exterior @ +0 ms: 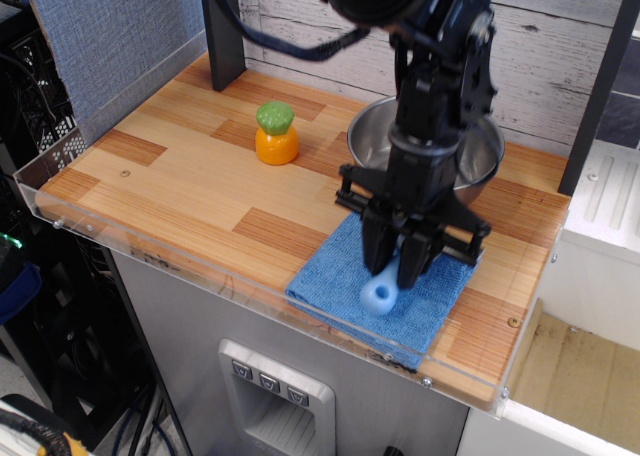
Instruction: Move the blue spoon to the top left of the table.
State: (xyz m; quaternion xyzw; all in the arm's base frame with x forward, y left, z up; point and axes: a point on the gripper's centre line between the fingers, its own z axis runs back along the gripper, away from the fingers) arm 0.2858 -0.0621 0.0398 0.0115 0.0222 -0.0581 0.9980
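Note:
The blue spoon [381, 291] shows its light-blue handle with the hole at its end, sticking out below my gripper; its other end is hidden behind the fingers. My gripper [400, 259] points straight down and is shut on the spoon's handle, holding it just above the square blue cloth [340, 276] at the table's front right. The wood-plank table [180, 176] has a clear acrylic rim along its front and left edges.
An orange toy with a green top [276, 133] stands at the table's middle back. A large steel bowl [480, 156] sits at the back right, partly hidden behind my arm. A dark post [222, 31] stands at the back left corner.

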